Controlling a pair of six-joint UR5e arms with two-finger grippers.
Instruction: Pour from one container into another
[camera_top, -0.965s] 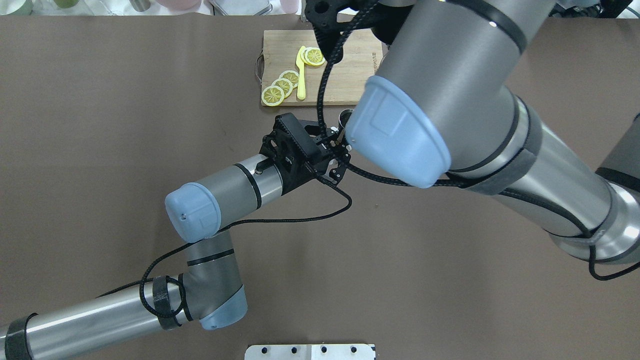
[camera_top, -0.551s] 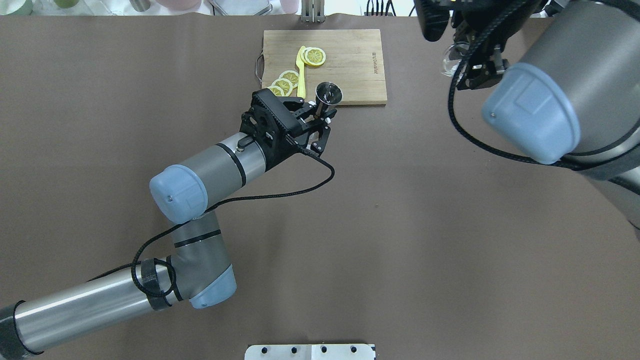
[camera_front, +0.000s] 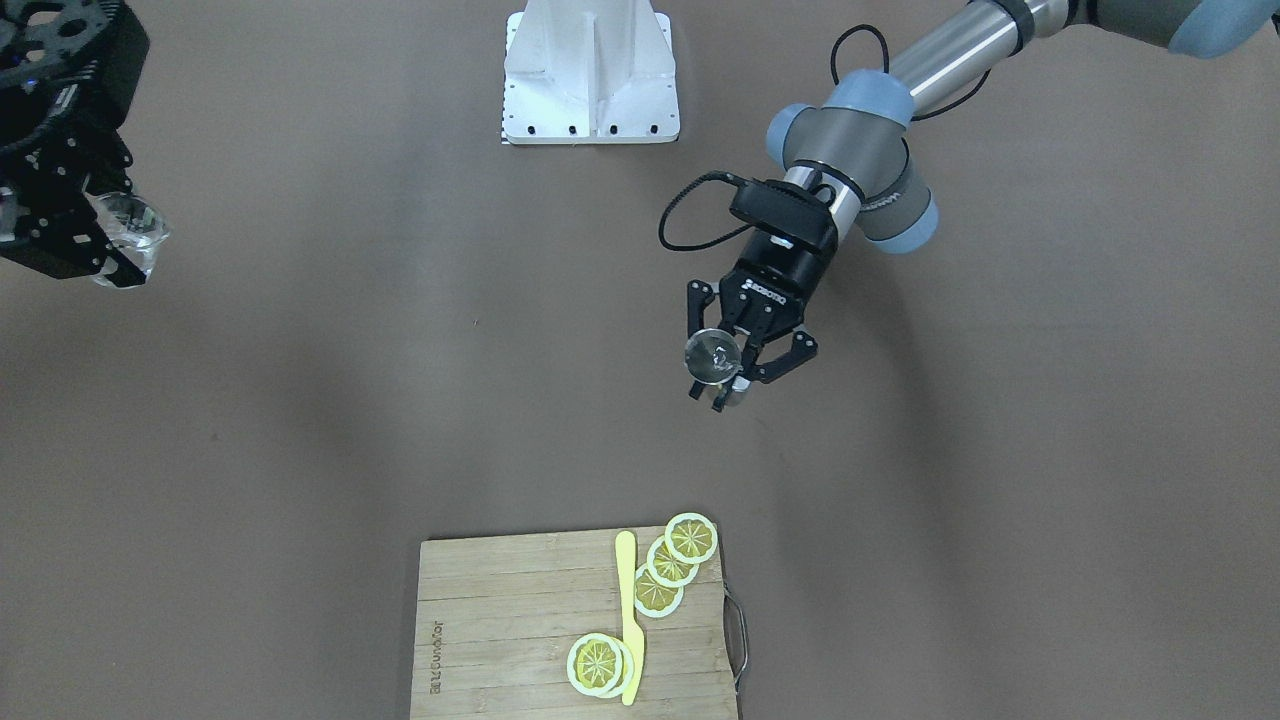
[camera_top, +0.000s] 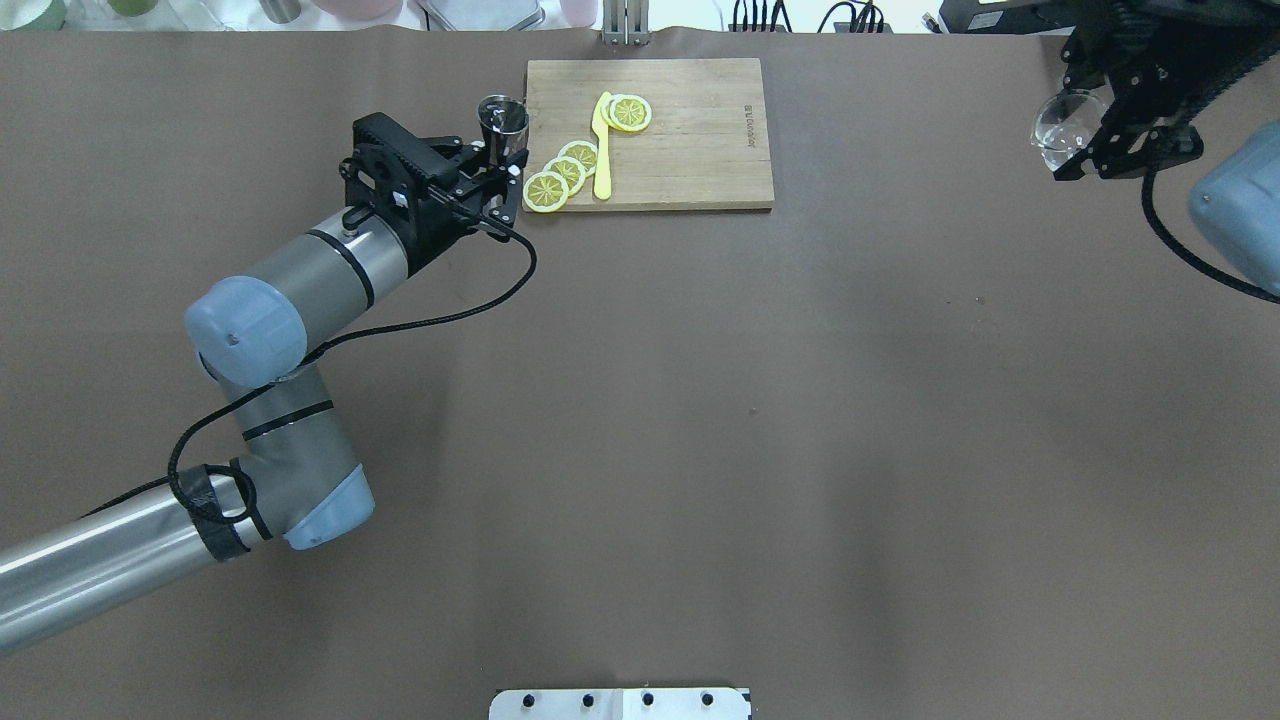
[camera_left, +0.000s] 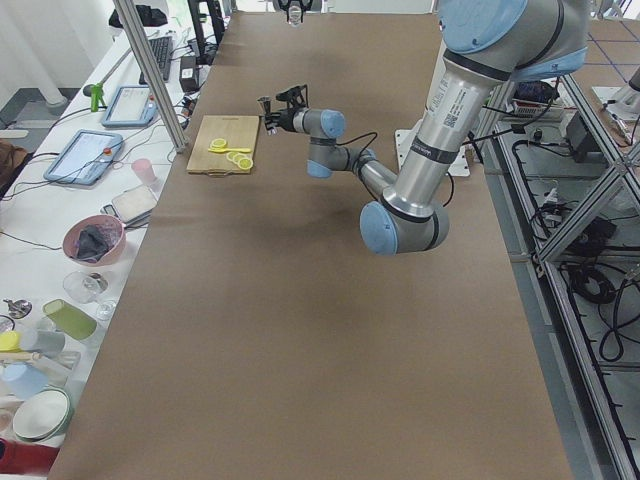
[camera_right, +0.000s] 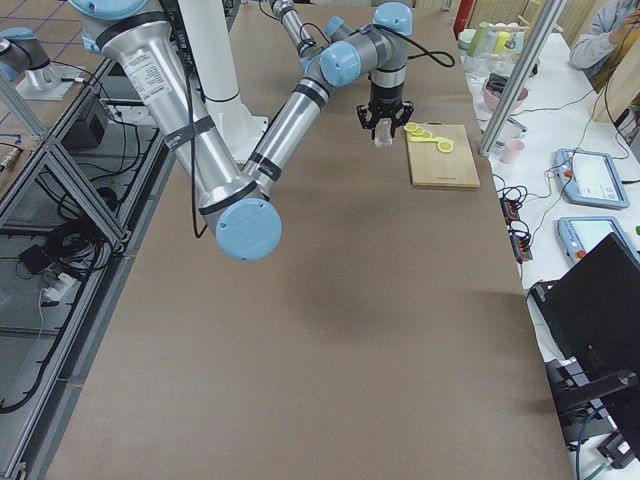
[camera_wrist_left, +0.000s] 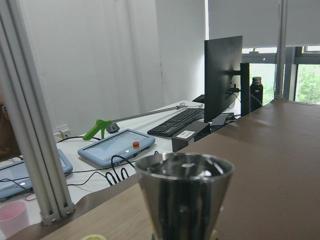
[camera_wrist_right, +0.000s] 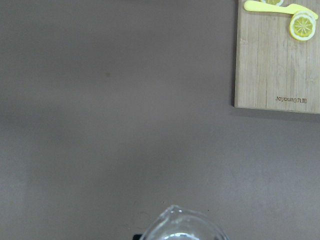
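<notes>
- A brown table (camera_top: 700, 450) carries a bamboo cutting board (camera_top: 690, 150) with lemon slices (camera_top: 562, 175) on it, near the far edge.
- Beside the board's left side, lifted with its mouth up, the steel jigger (camera_top: 503, 115) sits clamped in the left gripper (camera_top: 500, 158). I judge it light, rigid and slippery, so the narrow waist is the safest hold.
- Well apart to the board's right, the right gripper (camera_top: 1082, 130) grasps the clear glass (camera_top: 1052, 125), also lifted. It looks fragile and smooth, so it wants only a mild squeeze on the wall.
</notes>
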